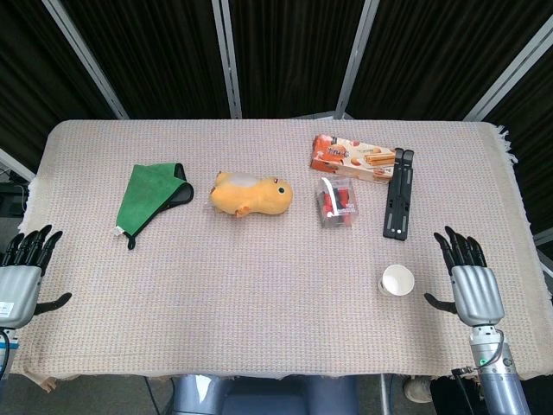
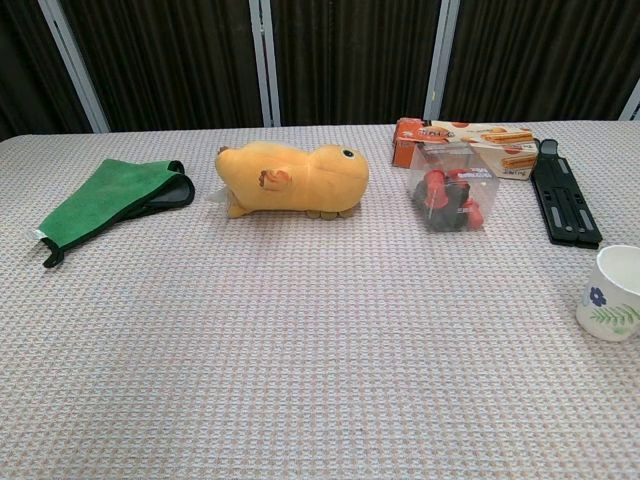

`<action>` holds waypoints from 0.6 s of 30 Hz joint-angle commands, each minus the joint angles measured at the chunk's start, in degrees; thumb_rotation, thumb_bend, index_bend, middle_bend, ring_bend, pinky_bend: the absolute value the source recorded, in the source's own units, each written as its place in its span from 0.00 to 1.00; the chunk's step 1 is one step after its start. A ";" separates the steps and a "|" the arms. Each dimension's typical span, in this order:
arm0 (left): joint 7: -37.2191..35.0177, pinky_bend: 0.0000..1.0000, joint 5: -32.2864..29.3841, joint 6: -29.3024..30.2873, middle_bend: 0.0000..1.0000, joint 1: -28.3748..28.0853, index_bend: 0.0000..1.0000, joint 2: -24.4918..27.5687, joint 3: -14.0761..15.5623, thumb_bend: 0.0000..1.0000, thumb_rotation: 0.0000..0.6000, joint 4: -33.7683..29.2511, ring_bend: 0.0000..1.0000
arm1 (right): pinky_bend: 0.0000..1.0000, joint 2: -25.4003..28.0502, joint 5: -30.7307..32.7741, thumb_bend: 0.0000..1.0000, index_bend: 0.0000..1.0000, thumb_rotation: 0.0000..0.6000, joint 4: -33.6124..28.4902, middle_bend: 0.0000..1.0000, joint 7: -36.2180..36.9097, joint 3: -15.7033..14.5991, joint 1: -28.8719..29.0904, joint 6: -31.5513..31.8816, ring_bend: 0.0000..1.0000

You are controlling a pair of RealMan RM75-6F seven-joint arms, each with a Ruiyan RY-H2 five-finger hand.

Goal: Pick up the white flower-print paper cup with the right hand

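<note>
The white flower-print paper cup (image 1: 397,281) stands upright near the table's front right; in the chest view the cup (image 2: 611,293) sits at the right edge, showing a blue flower and green leaves. My right hand (image 1: 470,281) hovers just right of it, fingers spread and pointing away, thumb toward the cup, a small gap between them. It holds nothing. My left hand (image 1: 24,273) hovers above the front left table edge, fingers apart and empty. Neither hand shows in the chest view.
A green cloth (image 1: 152,196) lies at the left, a yellow plush duck (image 1: 251,194) mid-table. Behind the cup are a clear box of red items (image 1: 336,202), a snack box (image 1: 352,158) and a black folding stand (image 1: 399,192).
</note>
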 commanded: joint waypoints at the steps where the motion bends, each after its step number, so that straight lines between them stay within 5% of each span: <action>1: -0.03 0.00 0.09 -0.01 0.00 -0.01 0.00 0.03 0.03 0.00 1.00 0.03 0.00 | 0.00 0.04 -0.05 0.13 0.00 1.00 -0.04 0.00 -0.06 0.03 -0.02 0.11 0.00; 8: -0.05 0.00 0.32 0.19 0.00 0.08 0.00 0.04 0.12 0.00 1.00 -0.02 0.00 | 0.00 0.83 -0.77 0.13 0.00 1.00 -0.92 0.00 0.54 -0.27 -0.31 0.39 0.00; 12: 0.03 0.00 0.13 -0.02 0.00 -0.04 0.00 0.00 0.02 0.00 1.00 0.10 0.00 | 0.00 2.83 -1.02 0.13 0.17 1.00 -4.49 0.00 1.35 -1.05 -0.27 -1.03 0.00; 18: -0.01 0.00 0.01 -0.24 0.00 -0.16 0.00 0.03 -0.05 0.00 1.00 0.12 0.00 | 0.00 5.75 -1.27 0.13 0.14 1.00 -10.89 0.00 -0.41 -1.89 0.63 -3.59 0.00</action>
